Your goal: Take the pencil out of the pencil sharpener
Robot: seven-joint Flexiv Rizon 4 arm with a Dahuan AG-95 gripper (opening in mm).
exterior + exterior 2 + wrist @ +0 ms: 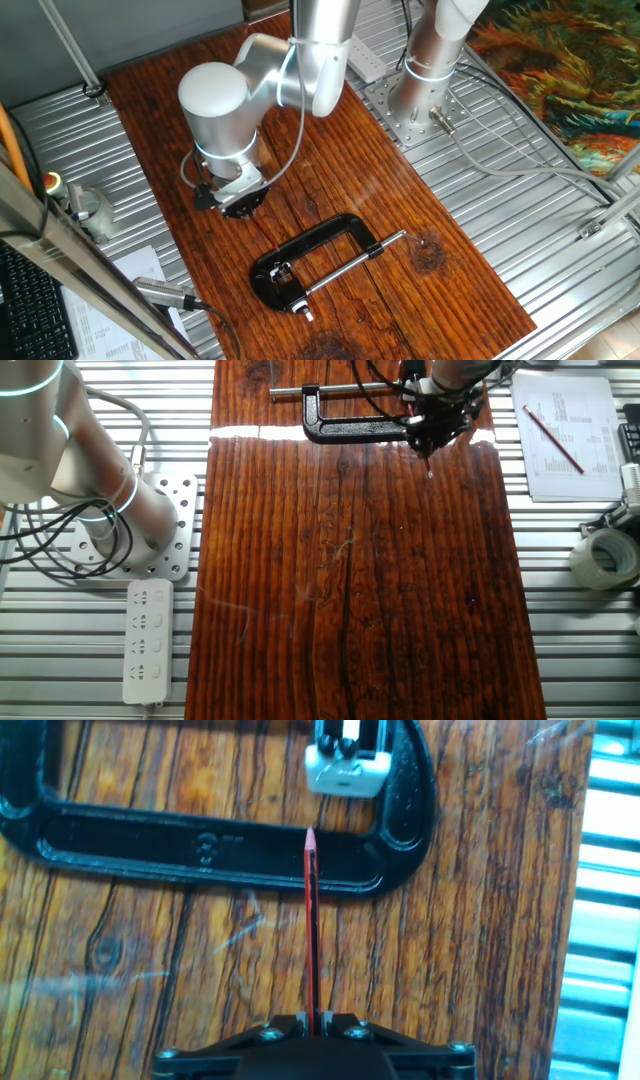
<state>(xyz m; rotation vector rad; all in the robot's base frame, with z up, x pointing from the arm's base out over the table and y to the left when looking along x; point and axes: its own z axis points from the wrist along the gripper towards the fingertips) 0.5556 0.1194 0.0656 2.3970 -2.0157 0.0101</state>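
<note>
In the hand view my gripper (pixel 312 1017) is shut on the blunt end of the pencil (pixel 311 920), a thin dark-red stick pointing away from me. Its sharpened tip is over the bar of the black C-clamp (pixel 200 855), a short gap from the pencil sharpener (pixel 346 767), a small pale block held in the clamp's jaw. The pencil is outside the sharpener. In one fixed view the gripper (pixel 240 206) hangs just left of the clamp (pixel 320 240). In the other fixed view the gripper (pixel 428 438) is in front of the clamp (pixel 350 430).
The clamp's silver screw rod (pixel 355 262) sticks out to the right. The arm's base (pixel 425 70) stands at the back on a metal plate. A power strip (pixel 147 640), a tape roll (pixel 603 558) and a paper sheet (pixel 565 435) lie off the wooden board.
</note>
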